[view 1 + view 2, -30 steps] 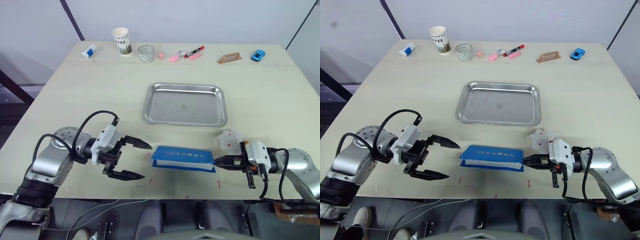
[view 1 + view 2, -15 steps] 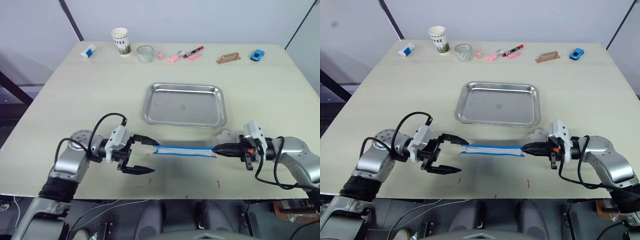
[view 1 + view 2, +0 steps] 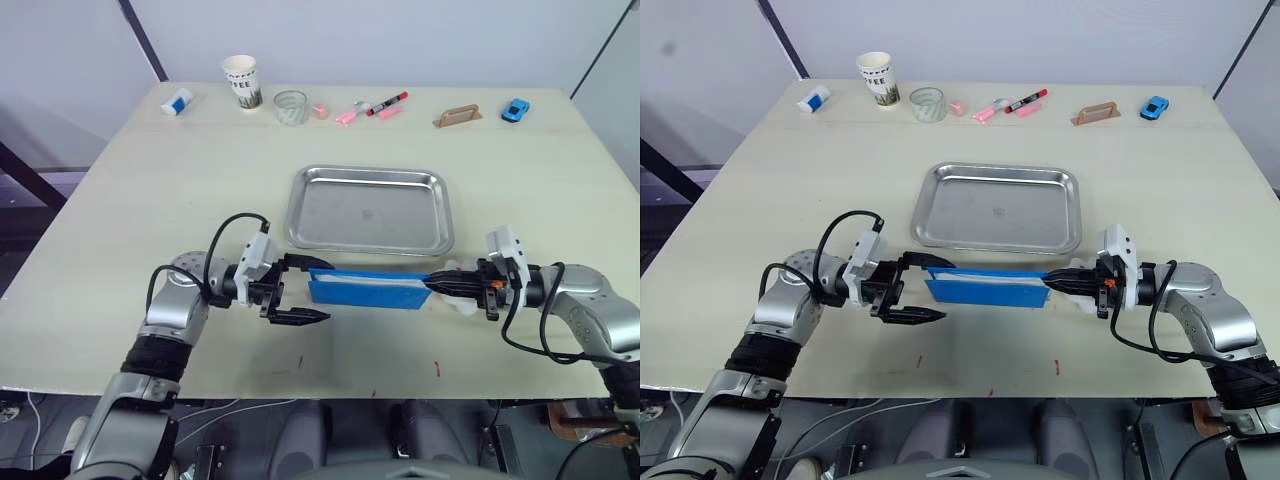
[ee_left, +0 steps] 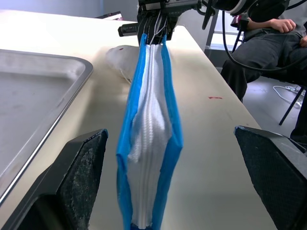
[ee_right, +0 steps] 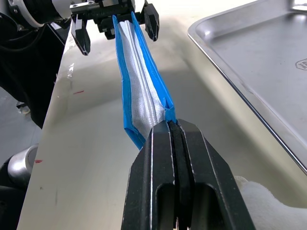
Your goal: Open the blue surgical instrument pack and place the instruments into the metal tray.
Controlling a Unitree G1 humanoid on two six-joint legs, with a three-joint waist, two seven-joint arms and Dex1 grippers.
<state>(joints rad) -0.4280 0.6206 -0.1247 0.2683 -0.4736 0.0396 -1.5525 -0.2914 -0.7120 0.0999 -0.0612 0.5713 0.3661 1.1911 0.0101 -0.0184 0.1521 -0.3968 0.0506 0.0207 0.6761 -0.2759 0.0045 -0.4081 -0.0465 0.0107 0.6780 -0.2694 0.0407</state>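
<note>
Blue fabric instrument pack (image 3: 366,290) now stands on edge below the empty steel tray (image 3: 369,208), lifted since before; your right gripper (image 3: 432,284) clamps its end, left gripper (image 3: 299,289) gapes around the other end; still unopened.

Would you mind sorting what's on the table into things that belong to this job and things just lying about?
Job: pack, shut in the right tool and stood on edge; tray; open left tool at the pack's other end.

Lying about: cup, glass, markers, toy car, wooden block, small bottle.
</note>
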